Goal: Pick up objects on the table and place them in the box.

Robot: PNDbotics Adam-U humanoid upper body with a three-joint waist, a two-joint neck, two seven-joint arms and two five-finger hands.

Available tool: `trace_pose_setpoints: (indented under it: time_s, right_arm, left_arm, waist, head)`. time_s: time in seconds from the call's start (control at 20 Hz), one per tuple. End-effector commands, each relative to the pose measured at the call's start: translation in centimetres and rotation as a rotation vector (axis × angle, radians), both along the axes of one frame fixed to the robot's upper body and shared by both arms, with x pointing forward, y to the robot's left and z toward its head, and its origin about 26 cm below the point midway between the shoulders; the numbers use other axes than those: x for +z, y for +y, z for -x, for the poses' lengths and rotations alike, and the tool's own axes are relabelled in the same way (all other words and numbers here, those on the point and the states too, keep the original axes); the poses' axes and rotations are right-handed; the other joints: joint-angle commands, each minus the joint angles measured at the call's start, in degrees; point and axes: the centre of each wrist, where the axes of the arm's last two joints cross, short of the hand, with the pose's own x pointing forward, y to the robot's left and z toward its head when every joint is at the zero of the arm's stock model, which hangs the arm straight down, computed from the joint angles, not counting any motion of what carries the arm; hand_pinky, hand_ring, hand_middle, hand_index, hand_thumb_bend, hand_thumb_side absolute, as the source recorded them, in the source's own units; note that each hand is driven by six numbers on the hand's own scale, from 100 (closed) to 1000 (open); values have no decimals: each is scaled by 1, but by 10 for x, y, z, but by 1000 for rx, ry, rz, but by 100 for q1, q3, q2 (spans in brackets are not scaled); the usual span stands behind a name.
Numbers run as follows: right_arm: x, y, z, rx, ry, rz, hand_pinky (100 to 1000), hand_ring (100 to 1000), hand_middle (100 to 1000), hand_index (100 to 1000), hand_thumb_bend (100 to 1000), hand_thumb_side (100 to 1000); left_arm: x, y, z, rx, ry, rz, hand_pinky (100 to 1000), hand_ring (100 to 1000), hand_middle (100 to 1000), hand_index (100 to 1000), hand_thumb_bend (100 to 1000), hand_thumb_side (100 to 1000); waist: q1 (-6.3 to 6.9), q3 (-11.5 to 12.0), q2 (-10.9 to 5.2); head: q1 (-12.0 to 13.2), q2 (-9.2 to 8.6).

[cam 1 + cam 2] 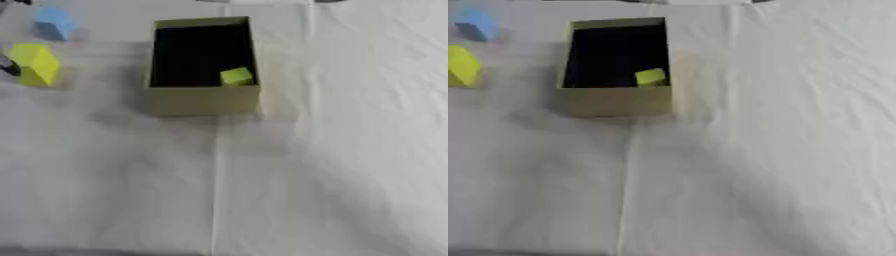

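On the white-clothed table (332, 165), toward its far side and somewhat left of centre, stands an open cardboard box (203, 100) with tan walls and a dark interior. Inside it, tucked into the near right corner against the front wall, lies a small yellow-green block (236, 76). Well to the left of the box, near the left edge of the left eye view, a larger yellow block (35, 63) rests on the cloth, tilted so that one corner points upward; in the right eye view it is partly cut off by the frame. Beyond it, farther from the robot and still left of the box, sits a light blue block (53, 23), apart from the yellow one and apart from the box. A small dark shape (7, 67) shows at the very left edge of the left eye view, touching or just beside the larger yellow block; what it is cannot be made out, so whether a hand is there, or how its fingers stand, cannot be told. Neither hand shows clearly in either view, and no hand is seen near the box. A straight crease (215, 185) runs through the cloth from the front of the box toward the near edge of the table.
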Motion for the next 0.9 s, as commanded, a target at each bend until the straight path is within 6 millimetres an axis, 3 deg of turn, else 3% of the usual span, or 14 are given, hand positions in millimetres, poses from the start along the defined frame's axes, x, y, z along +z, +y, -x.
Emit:
trace_pose_setpoints:
  time_s: [0.05,0.9]
  right_arm:
    - [9,0,5,-1,-36,17,814,765,513,874,100,872]
    - [14,0,6,1,-43,27,814,763,506,875,100,881]
  left_arm:
    - [12,6,-1,22,-29,-29,801,892,873,926,879,163]
    - [-6,24,-16,80,39,-57,801,895,890,918,848,100]
  waist:
    - [22,-1,-115]
    - [57,-25,72]
  head:
    - [47,29]
    - [-1,-91]
